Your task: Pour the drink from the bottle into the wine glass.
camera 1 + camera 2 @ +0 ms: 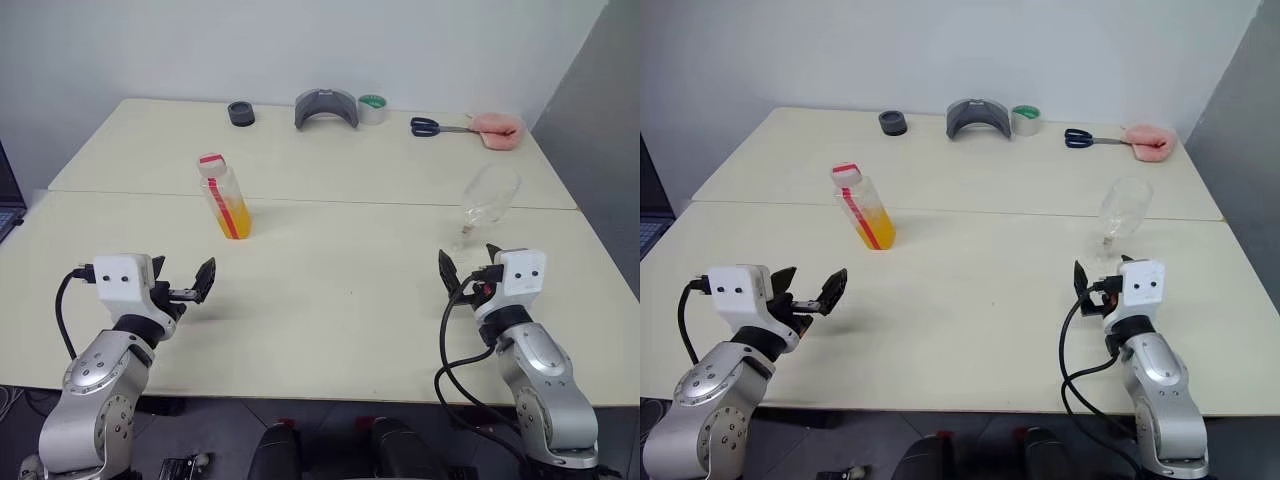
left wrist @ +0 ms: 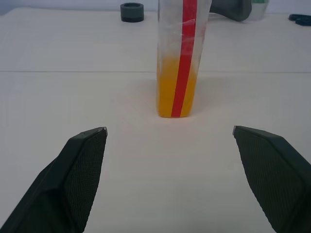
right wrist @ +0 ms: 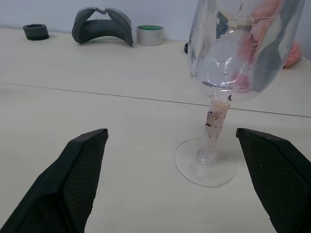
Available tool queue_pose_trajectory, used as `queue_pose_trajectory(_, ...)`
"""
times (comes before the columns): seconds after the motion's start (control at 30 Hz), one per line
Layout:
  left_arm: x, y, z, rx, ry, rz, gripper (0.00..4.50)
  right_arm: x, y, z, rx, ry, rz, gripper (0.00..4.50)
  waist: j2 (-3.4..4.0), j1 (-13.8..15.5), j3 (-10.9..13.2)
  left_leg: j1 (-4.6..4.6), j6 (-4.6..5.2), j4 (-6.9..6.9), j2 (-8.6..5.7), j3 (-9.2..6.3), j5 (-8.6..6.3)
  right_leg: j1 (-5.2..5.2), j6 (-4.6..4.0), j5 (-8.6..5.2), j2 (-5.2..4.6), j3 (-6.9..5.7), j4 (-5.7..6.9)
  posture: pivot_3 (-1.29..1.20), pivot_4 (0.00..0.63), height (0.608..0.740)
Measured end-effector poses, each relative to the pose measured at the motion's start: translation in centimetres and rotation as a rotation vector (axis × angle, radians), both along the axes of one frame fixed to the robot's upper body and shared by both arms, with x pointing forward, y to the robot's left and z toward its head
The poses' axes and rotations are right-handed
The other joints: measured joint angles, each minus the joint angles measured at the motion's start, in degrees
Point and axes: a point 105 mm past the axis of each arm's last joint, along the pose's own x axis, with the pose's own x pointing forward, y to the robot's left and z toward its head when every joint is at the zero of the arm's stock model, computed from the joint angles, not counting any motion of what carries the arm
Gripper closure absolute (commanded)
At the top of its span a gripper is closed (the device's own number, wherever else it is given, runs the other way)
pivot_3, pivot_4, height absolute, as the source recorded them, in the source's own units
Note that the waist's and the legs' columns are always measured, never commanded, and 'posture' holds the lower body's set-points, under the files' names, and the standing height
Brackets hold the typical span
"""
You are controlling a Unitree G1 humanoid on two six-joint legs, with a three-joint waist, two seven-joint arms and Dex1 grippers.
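The bottle (image 1: 226, 200) stands upright on the left half of the cream table (image 1: 340, 290). It is clear plastic with a red stripe and a white-and-red cap, and the orange drink (image 1: 236, 219) fills its lower part. The clear wine glass (image 1: 488, 195) stands on its foot on the right half, with nothing in its bowl. My left gripper (image 1: 185, 284) hangs open a short way in front of the bottle (image 2: 182, 63), which is centred between the fingers but apart from them. My right gripper (image 1: 469, 265) is open just before the glass (image 3: 238, 48), not touching it.
Along the table's far edge lie a black ring (image 1: 241, 113), a grey curved piece (image 1: 326, 106), a tape roll (image 1: 373, 108), blue-handled scissors (image 1: 432, 126) and a pink object (image 1: 498, 130). A seam crosses the table behind the bottle. A dark screen (image 1: 8, 200) shows at the left edge.
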Motion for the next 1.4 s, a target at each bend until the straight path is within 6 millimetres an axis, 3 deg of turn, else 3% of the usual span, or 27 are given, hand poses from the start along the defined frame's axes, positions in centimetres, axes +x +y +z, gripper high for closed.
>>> queue_pose_trajectory(0.07,0.2,0.0,0.2,0.000,-0.008,-0.002,0.03,0.2,0.6,0.5,0.007,-0.014,0.052,0.00,0.00,-0.01,0.00,0.00,0.00,0.00,0.01,-0.01,0.00,0.00,0.00,0.00,0.02,0.00,0.01,0.00,0.150,0.740)
queue_pose_trajectory(0.23,1.8,-0.1,1.9,0.009,-0.055,-0.017,0.03,0.8,4.4,4.3,0.012,-0.088,0.438,0.00,0.00,0.00,0.01,0.02,0.01,0.05,0.00,-0.05,0.01,0.06,0.01,0.01,0.07,-0.07,0.01,0.00,0.150,0.740)
queue_pose_trajectory(0.37,2.8,-0.4,2.2,0.005,-0.059,-0.032,0.03,0.3,6.8,6.2,0.023,-0.074,0.732,0.00,0.00,0.01,0.03,-0.01,0.02,0.03,-0.02,-0.02,0.00,0.05,-0.09,0.07,0.07,-0.04,0.01,0.00,0.150,0.740)
queue_pose_trajectory(0.53,4.0,-1.3,2.5,0.008,-0.070,-0.064,0.03,0.1,9.1,8.6,0.035,-0.099,0.932,0.00,-0.01,0.07,0.03,-0.05,0.01,0.03,-0.01,-0.11,0.00,0.05,-0.24,0.15,0.07,-0.12,0.01,0.00,0.150,0.740)
queue_pose_trajectory(0.8,5.9,-1.8,2.7,0.011,-0.085,-0.087,0.03,1.0,10.0,9.0,0.064,-0.095,0.960,0.00,-0.01,0.18,0.03,-0.07,0.01,0.04,-0.03,-0.10,0.00,0.03,-0.24,0.17,0.05,-0.13,0.02,0.00,0.150,0.740)
queue_pose_trajectory(1.0,7.6,-1.6,3.1,0.020,-0.116,-0.074,0.03,1.4,9.8,9.2,0.056,-0.116,0.928,0.00,-0.01,0.21,0.03,-0.08,0.01,0.03,-0.03,-0.10,0.00,0.03,-0.25,0.17,0.05,-0.13,0.01,0.00,0.150,0.740)
queue_pose_trajectory(1.2,9.4,-2.7,3.1,0.005,-0.133,-0.091,0.03,1.7,9.7,9.2,0.058,-0.125,0.887,0.00,-0.01,0.31,0.03,-0.10,0.01,0.04,-0.02,-0.10,0.00,0.01,-0.25,0.18,0.05,-0.14,0.01,0.00,0.150,0.740)
queue_pose_trajectory(1.4,11.2,-2.9,4.4,0.004,-0.184,-0.087,0.03,2.1,9.2,8.8,0.044,-0.136,0.814,0.00,-0.01,0.40,0.03,-0.12,0.01,0.04,-0.03,-0.09,0.00,0.01,-0.25,0.19,0.05,-0.15,0.02,0.00,0.150,0.740)
